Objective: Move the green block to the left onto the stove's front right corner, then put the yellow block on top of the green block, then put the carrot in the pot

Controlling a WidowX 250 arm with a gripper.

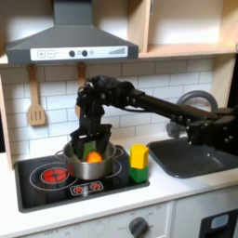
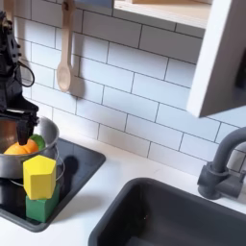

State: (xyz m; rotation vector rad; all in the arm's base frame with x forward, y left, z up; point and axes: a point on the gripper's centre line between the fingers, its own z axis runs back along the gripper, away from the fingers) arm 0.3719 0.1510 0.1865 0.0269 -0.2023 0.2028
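The two first steps look done. The green block (image 1: pixel 138 173) sits on the front right corner of the stove (image 1: pixel 37 177), at about 4 o'clock from the pot (image 1: pixel 74 164) in the first exterior view, and the yellow block (image 1: pixel 139 154) stands upright on top of it, the two touching. In the second exterior view the same stack is in front of the pot, at about 6 o'clock from it, near the edge of the stove where the white surface (image 2: pixel 106 187) begins.

The last step seems nearly finished. The carrot (image 1: pixel 94 157) is inside the pot, orange with its green tip visible; in the second exterior view it lies against the near wall of the pot. The jaws (image 1: pixel 90 141) hang right over the pot, at 12 o'clock from the carrot and very close to it. The fingers stand on both sides of the carrot's upper part, but they are open and have released it.

What is left, in my judgement, is only to lift the arm away.
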